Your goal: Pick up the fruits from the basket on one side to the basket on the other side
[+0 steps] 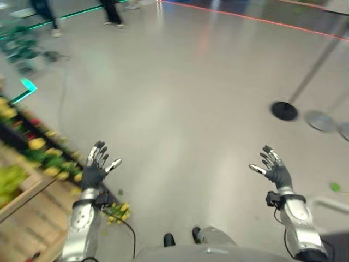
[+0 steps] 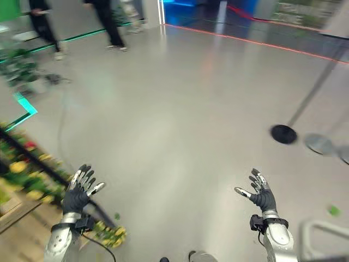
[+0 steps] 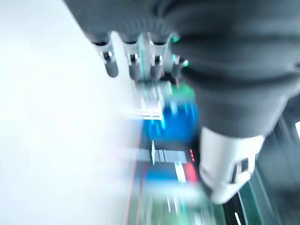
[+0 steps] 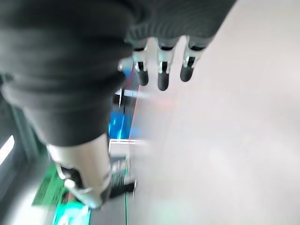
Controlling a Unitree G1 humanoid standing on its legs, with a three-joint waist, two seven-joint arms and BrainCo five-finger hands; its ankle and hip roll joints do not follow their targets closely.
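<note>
My left hand point(image 1: 94, 169) is raised over the grey floor at the lower left, fingers straight and spread, holding nothing. My right hand point(image 1: 276, 169) is raised at the lower right, also open and empty. In the wrist views the left hand's fingers point(image 3: 136, 61) and the right hand's fingers point(image 4: 161, 70) point out straight over bare floor. A wooden basket edge point(image 1: 24, 191) with green fruit point(image 1: 8, 180) shows at the far left. Both hands are well apart from it.
A strip of yellow flowers and green leaves point(image 1: 46, 155) runs along the left beside a wooden surface point(image 1: 32, 229). A black round post base point(image 1: 284, 111) with a slanting pole stands at the right. People's legs point(image 1: 112, 13) are at the back left.
</note>
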